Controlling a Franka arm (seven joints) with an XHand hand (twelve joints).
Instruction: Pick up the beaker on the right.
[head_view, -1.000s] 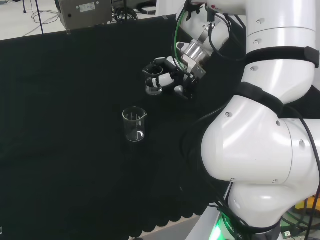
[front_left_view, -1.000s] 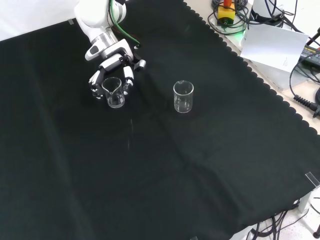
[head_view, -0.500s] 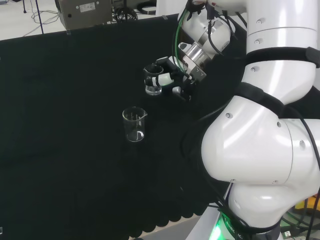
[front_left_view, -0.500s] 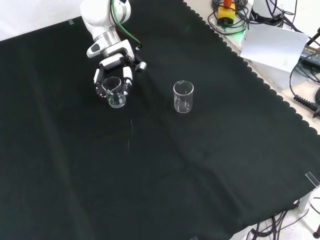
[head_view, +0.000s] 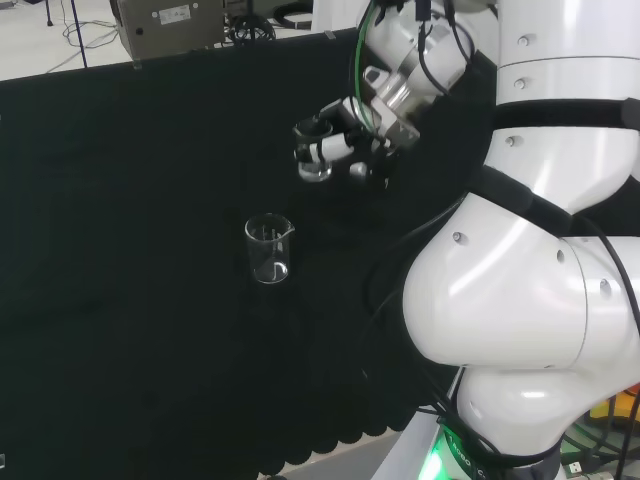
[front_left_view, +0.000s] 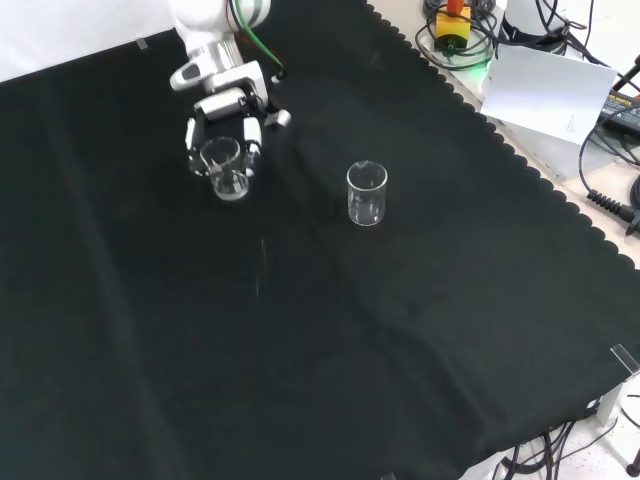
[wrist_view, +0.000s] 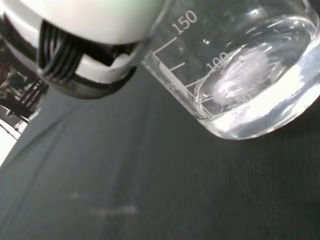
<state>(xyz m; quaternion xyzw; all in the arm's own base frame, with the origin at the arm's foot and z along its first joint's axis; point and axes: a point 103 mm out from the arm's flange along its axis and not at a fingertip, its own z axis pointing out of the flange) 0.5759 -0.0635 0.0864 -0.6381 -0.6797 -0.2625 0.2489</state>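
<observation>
And up it comes! The held beaker (front_left_view: 226, 168) sits higher in the front view than it did a second ago, and in the head view it (head_view: 313, 158) has climbed away from the spot where it stood. From the wrist, its clear base (wrist_view: 260, 100) hangs with dark cloth showing beneath it, so it looks to be off the counter (front_left_view: 300, 330) now, though the gap itself is hard to judge through clear glass.

The hand (front_left_view: 225, 125) has its fingers curled round the beaker's wall, thumb on the near side in the head view (head_view: 345, 140), and that wrap looks the same as half a second back; only the height has changed. The glass rides a little tilted in the wrist view.

The other beaker (front_left_view: 366, 193) stands upright on the cloth, well apart to the right in the front view, and it has not budged between frames (head_view: 268, 250).

My read: the grasp is made and the lift is under way, so the pick is nearly complete. What remains is to gain clear height and keep the glass level.
</observation>
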